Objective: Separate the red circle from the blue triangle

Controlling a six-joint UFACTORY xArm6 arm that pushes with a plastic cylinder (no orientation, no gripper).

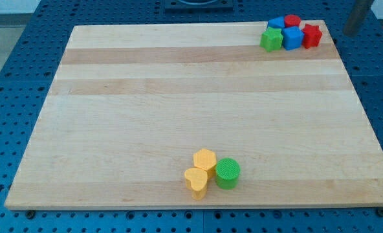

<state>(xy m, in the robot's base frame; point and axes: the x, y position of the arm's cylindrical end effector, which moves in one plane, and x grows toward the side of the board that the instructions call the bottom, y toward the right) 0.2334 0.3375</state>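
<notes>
Tool tip hidden: only a dark rod (358, 16) shows past the bench's (198, 110) top-right corner.
Red circle (292, 21) and blue triangle (276, 23) touch in the top-right cluster; no grasp can be told.

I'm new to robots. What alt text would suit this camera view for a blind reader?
A wooden board holds a tight cluster at its top right: red circle, blue triangle, blue cube, red star, green block. My tip isn't visible.

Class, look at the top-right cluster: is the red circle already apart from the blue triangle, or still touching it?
Still touching, it seems: the red circle sits right against the blue triangle, no board showing between them. My tip is not clearly visible.
</notes>
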